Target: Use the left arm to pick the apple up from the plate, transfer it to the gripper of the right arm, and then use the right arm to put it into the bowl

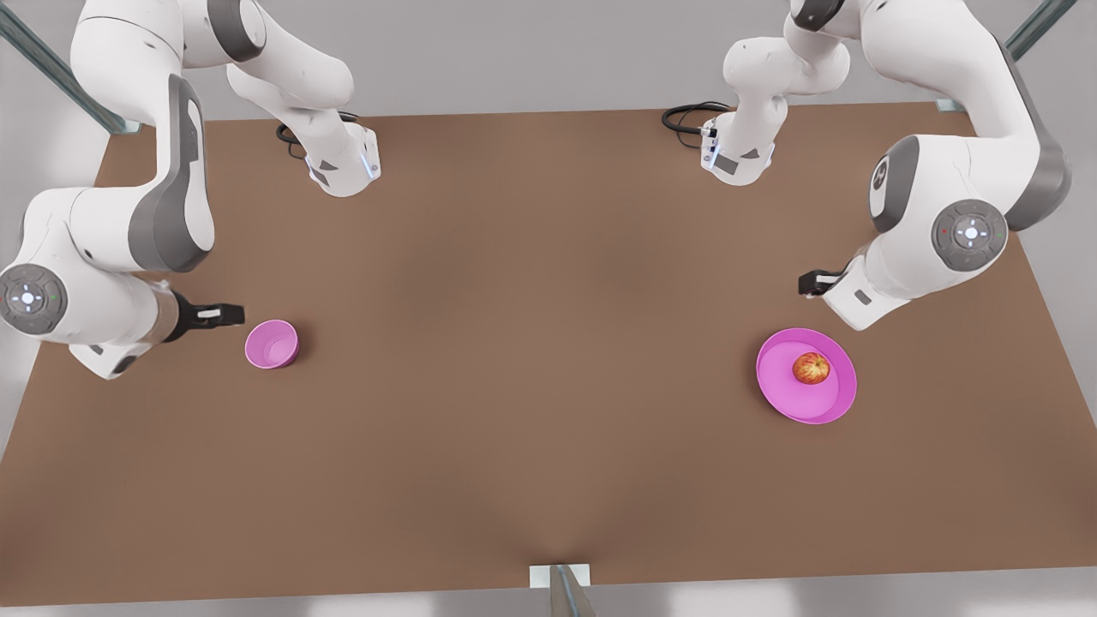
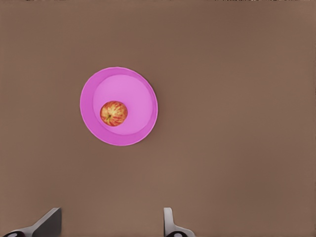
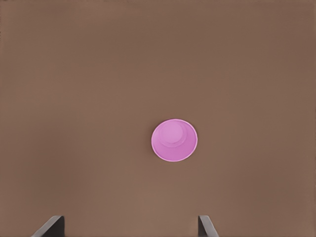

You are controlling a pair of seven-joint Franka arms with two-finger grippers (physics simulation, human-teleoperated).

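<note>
The small round red-orange apple (image 1: 811,368) with yellowish patches is lying inside the wide shallow magenta-pink plate (image 1: 828,404), a little off the plate's centre, and it is not touching the low rim. The plate is sitting flat on the brown matte table (image 1: 531,343), toward the front view's right, with bare table all around its rim. The left gripper (image 1: 808,283) is hanging above the table just beside the plate, apart from it; in the left wrist view its two dark fingers (image 2: 169,223) are standing wide apart with nothing between them, and the apple (image 2: 114,113) and plate (image 2: 140,91) are lying well ahead of them. Far across the table, toward the front view's left, the small deep pink-magenta bowl (image 1: 272,344) is standing upright with nothing inside it. The right gripper (image 1: 224,315) is hovering just beside the bowl without touching it; its fingers (image 3: 206,226) are also spread and are grasping nothing, and the bowl (image 3: 174,140) is lying ahead of them. A broad bare stretch of table is separating the bowl and the plate. Behind the table a pale grey wall (image 1: 531,51) is showing.
</note>
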